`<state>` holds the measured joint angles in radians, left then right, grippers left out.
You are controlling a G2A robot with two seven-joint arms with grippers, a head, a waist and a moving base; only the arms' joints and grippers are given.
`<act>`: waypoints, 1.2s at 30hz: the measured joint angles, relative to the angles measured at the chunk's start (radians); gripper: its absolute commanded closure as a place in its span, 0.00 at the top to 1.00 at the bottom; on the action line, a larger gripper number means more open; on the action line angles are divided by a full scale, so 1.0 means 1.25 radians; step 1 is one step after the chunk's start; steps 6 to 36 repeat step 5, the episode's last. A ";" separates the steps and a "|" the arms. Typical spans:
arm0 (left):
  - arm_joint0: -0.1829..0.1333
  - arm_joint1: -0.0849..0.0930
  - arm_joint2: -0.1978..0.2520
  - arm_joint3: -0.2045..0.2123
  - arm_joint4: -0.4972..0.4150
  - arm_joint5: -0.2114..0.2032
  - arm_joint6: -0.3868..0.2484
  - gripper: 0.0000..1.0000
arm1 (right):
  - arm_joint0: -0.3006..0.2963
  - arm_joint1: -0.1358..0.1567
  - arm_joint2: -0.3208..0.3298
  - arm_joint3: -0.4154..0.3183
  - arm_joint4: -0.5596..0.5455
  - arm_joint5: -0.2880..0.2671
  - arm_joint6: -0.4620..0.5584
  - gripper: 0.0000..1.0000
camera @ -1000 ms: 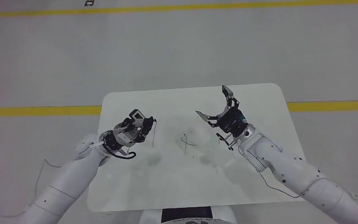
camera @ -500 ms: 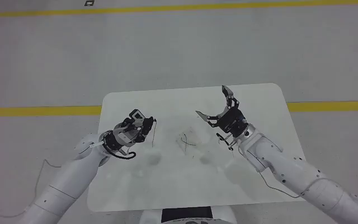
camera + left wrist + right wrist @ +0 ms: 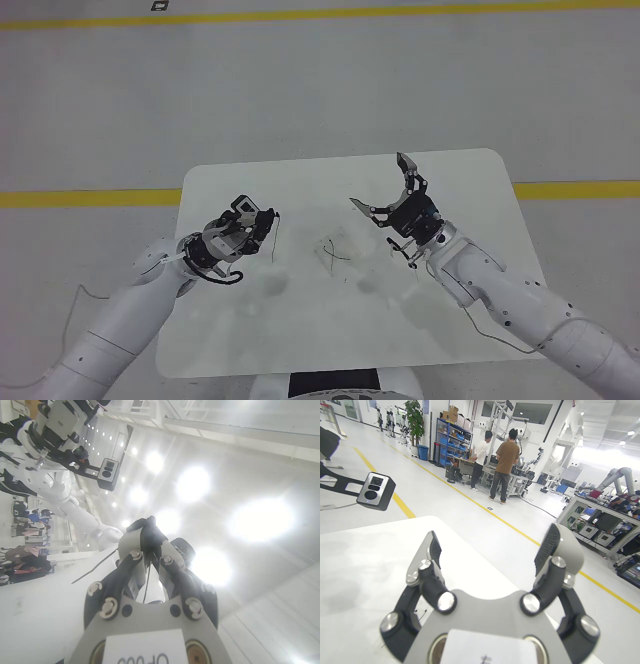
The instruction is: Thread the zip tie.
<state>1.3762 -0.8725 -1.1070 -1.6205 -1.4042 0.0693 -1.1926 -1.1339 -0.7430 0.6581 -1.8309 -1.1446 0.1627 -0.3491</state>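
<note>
— White table (image 3: 460, 300), grey floor (image 3: 300, 90) and a yellow line (image 3: 90, 197) beyond it. How does the left arm sit?

— It crosses the table's left edge. The left gripper (image 3: 265, 220) is over the table's left half, clenched on the zip tie (image 3: 275, 240).

— Which way does the tie point?

— Its long axis runs near to far across the table. It is pinched close to its far end, and the free length points back toward the table's near edge. I can't tell whether it touches the table.

— Anything else there?

— Loose ties (image 3: 335, 250) lie crossed at the table's middle.

— And the right arm?

— It crosses the table's near right corner. The right gripper (image 3: 376, 180) is beyond the table's middle, toward the far edge. Its jaws are spread wide, gripping nothing, well apart from the tie.
</note>
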 measured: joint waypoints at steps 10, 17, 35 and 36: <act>0.000 0.000 0.000 0.000 0.000 0.000 0.000 0.00 | 0.000 0.000 0.000 0.000 0.000 0.000 0.000 1.00; 0.000 0.000 0.000 0.000 0.000 0.000 0.000 0.00 | 0.000 0.000 0.000 0.000 0.000 0.000 0.000 1.00; 0.000 0.000 0.000 0.000 0.000 0.000 0.000 0.00 | 0.000 0.000 0.000 0.000 0.000 0.000 0.000 1.00; 0.000 0.000 0.000 0.000 0.000 0.000 0.000 0.00 | 0.000 0.000 0.000 0.000 0.000 0.000 0.000 1.00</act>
